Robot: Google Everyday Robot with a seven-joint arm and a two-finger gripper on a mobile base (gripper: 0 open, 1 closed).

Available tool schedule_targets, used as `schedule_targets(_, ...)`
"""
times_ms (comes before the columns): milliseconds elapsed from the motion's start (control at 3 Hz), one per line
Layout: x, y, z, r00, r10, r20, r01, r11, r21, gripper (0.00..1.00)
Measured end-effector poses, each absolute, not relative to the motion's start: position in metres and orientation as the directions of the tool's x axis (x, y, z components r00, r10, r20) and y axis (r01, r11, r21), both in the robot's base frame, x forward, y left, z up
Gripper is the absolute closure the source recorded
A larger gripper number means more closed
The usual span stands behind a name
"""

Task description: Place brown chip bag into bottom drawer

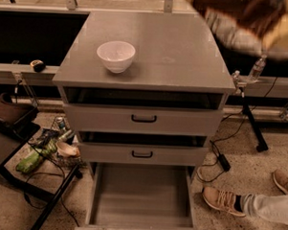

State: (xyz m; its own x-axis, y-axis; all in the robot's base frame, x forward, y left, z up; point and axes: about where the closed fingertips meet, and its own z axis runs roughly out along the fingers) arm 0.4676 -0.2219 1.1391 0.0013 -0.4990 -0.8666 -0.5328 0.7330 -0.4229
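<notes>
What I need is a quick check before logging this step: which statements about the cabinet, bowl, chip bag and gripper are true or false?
1. The lowest grey metal drawer is pulled out and holds nothing. True.
2. The white round bowl sits in the middle drawer. False: it stands on the grey cabinet top.
3. The brown crinkly chip bag lies in the lowest drawer. False: it is at the upper right, far from that drawer.
4. The gripper is at the upper right, beside the bag. True.
</notes>
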Motion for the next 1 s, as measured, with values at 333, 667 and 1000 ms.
schedule_targets(333, 0.435, -0.262, 0.981, -0.285, -0.430, -0.857, -0.574, 0.792, -0.206, 1.00)
schedule_targets(667, 0.435, -0.257, 0.859, -0.402, -0.353, -0.845, -0.589, 0.806, -0.056, 1.00)
schedule_targets(1000, 0.445, -0.217, 0.737, -0.467, -0.260, -0.845, -0.611, 0.786, 0.096, 1.00)
